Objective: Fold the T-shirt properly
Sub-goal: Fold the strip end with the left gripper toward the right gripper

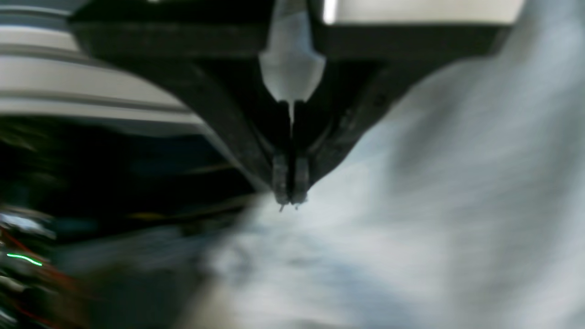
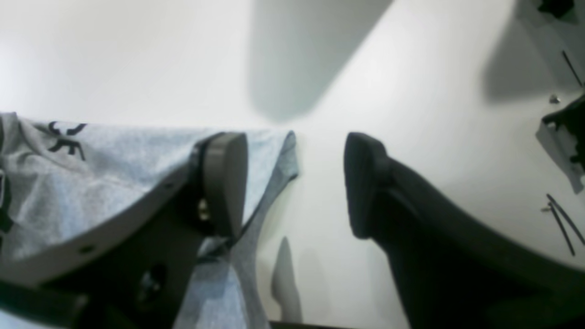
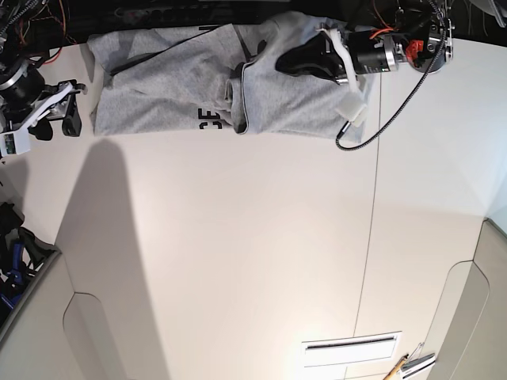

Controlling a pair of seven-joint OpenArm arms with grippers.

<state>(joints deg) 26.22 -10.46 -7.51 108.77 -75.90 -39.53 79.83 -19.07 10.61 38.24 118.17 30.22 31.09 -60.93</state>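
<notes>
The light grey T-shirt (image 3: 158,87) lies crumpled along the far edge of the white table (image 3: 238,237), with black lettering (image 3: 211,119) showing at its front edge. My left gripper (image 3: 287,59) moves over the shirt's right part. In the blurred left wrist view its fingertips (image 1: 279,187) are pressed together, and the grey cloth (image 1: 411,205) runs right up to them. My right gripper (image 2: 295,183) stands open just off the shirt's left edge, well above the table. One of its fingers (image 2: 224,183) overlaps the cloth edge (image 2: 283,155), and nothing is between the jaws. This gripper also shows in the base view (image 3: 57,112).
A black cable (image 3: 380,119) loops from the left arm to its wrist camera. Wiring and electronics (image 3: 32,16) sit behind the far left corner. A slot plate (image 3: 348,346) and a tool lie near the front edge. Dark gear (image 3: 16,253) stands off the table's left side.
</notes>
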